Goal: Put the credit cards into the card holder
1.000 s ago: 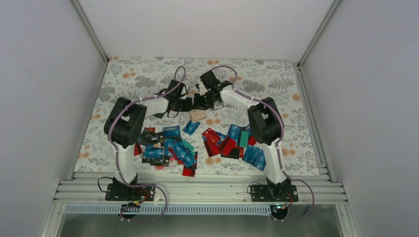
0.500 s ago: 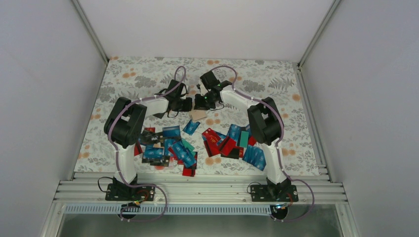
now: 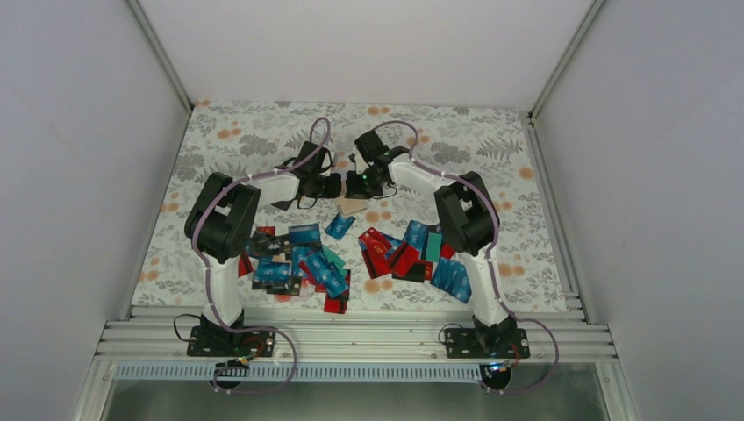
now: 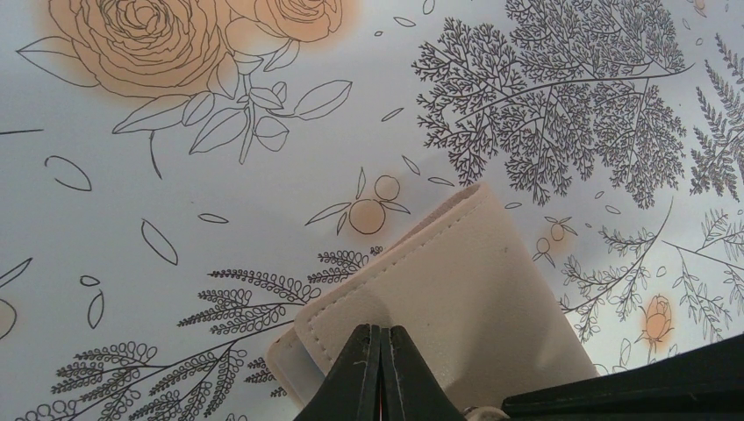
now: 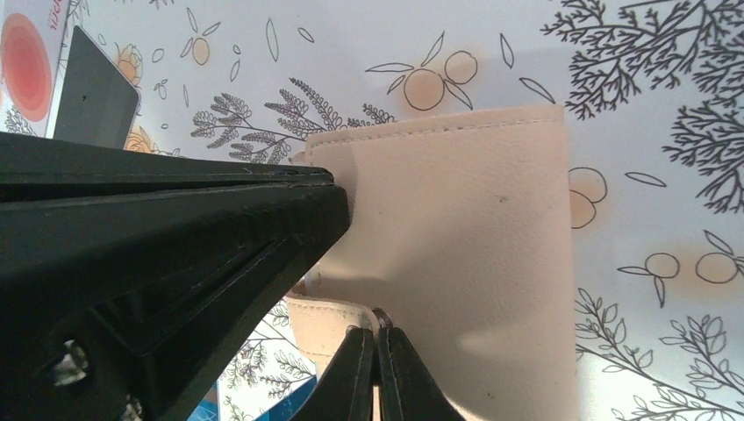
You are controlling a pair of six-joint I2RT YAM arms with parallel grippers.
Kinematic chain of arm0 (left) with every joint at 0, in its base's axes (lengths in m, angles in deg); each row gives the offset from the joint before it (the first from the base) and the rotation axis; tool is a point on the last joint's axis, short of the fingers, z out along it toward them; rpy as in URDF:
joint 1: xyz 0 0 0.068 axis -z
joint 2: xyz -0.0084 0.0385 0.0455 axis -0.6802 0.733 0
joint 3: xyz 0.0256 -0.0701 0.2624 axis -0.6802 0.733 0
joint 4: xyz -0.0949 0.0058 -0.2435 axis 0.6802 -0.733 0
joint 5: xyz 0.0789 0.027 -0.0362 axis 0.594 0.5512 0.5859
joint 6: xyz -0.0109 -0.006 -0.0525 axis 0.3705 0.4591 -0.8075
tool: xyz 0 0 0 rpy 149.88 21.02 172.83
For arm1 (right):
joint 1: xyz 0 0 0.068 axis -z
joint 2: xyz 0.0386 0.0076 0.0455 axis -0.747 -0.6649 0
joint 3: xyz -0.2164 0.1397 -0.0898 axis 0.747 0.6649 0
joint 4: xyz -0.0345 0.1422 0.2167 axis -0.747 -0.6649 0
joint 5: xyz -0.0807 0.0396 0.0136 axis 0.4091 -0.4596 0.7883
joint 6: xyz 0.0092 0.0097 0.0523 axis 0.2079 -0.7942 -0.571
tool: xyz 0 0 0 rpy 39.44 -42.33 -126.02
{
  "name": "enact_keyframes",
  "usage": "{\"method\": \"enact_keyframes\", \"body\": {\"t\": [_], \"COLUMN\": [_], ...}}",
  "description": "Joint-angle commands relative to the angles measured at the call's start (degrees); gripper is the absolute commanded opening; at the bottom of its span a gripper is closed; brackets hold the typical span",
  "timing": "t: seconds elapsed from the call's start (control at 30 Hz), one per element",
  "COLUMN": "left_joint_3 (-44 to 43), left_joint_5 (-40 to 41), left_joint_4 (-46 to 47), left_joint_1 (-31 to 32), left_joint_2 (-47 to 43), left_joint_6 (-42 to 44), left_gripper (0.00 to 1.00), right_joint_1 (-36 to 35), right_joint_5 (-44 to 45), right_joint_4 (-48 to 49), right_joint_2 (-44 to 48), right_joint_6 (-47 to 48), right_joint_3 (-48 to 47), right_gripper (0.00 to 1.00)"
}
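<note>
The beige card holder [image 3: 352, 205] lies on the flowered cloth just beyond the credit cards [image 3: 303, 261], which are scattered blue, red, black and teal in two heaps. Both grippers meet above the holder. In the left wrist view my left gripper [image 4: 384, 333] is shut, its tips pressing on the holder's stitched top face [image 4: 465, 289]. In the right wrist view my right gripper [image 5: 377, 338] is shut too, its tips at the edge of the holder's lower flap [image 5: 329, 320]. The left gripper's black fingers [image 5: 175, 237] cover the holder's left side.
The second heap of cards [image 3: 412, 254] lies by the right arm, and one blue card [image 3: 339, 226] sits just in front of the holder. A black card [image 5: 92, 92] lies on the cloth by the left arm. White walls close in the table on three sides.
The right arm has lowered its gripper a little over the card holder. The left arm has stayed put.
</note>
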Motion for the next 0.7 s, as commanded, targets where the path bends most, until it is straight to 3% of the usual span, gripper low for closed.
{"method": "enact_keyframes", "body": {"t": [0.0,0.67], "left_joint_3": [1.6,1.8], "left_joint_5": [1.6,1.5], "left_joint_4": [-4.2,-4.1], "left_joint_1": [-0.1,-0.1], "left_joint_2": [3.2,3.1], "left_joint_6": [-0.1,-0.1], "left_gripper": [0.02,0.02], "right_joint_1": [-0.3,-0.2], "right_joint_5": [1.3,3.9], "right_joint_4": [0.3,-0.3], "right_joint_2": [-1.1,-2.6], "right_joint_6": [0.5,0.1], "right_joint_3": [-1.3,-2.5], "right_gripper": [0.05,0.04]}}
